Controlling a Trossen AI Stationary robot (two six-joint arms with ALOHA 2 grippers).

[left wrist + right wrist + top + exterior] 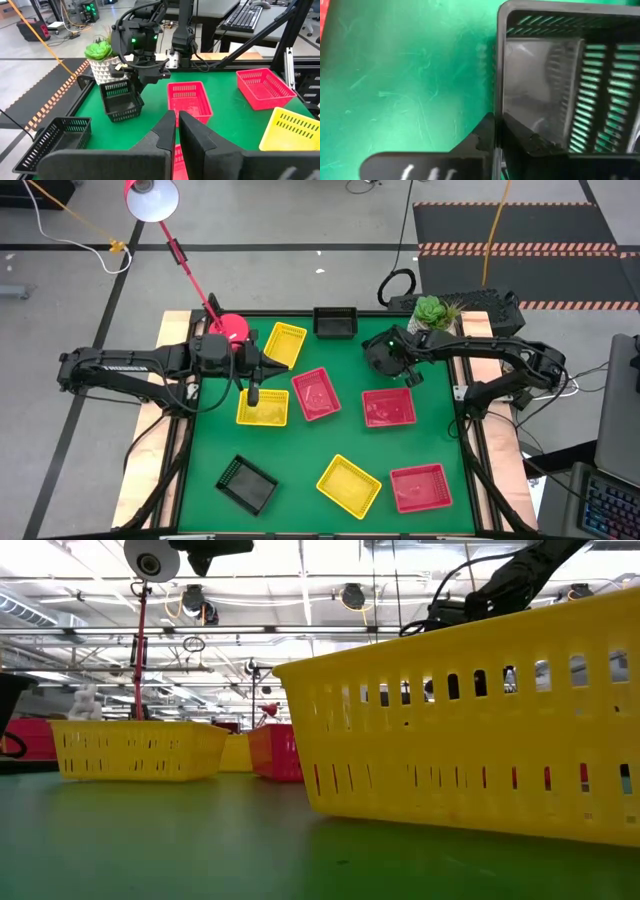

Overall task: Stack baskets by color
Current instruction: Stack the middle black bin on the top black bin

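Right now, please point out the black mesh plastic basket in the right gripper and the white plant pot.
Black mesh plastic basket (121, 101), left wrist view, its front wall.
White plant pot (103, 70), left wrist view, its patterned side.

black basket (560, 90): my glossy slotted plastic | yellow basket (480, 730): smooth shiny plastic | tabletop (405, 75): matt green, faintly scuffed around me

No legible text, brand, no. or sign anywhere; only some white lettering on the left arm (125, 364) in the high view, too small to read, and white marks on the right end effector (495, 131) body in its own wrist view, cut off and unreadable.
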